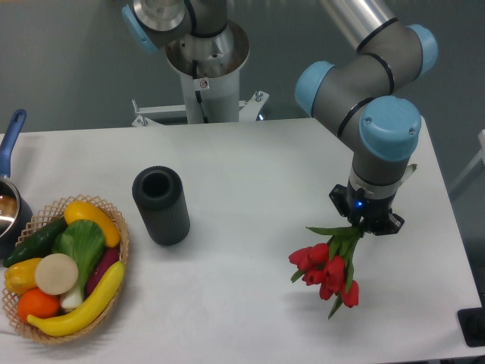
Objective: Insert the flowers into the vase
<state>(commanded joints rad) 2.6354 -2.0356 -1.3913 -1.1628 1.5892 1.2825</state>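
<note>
The flowers (327, 271), a bunch of red tulip buds with green stems and leaves, hang at the right side of the table with the buds pointing down and to the left. My gripper (365, 224) is shut on their stems from above and holds them well above the tabletop. The vase (161, 205), a dark ribbed cylinder with its round mouth up, stands left of centre, well apart from the flowers and the gripper.
A wicker basket (120, 227) with fruit and vegetables sits at the front left. A blue-handled pot (9, 193) is at the left edge. The arm's base (204, 68) stands behind the table. A dark object (474, 326) is at the right front corner.
</note>
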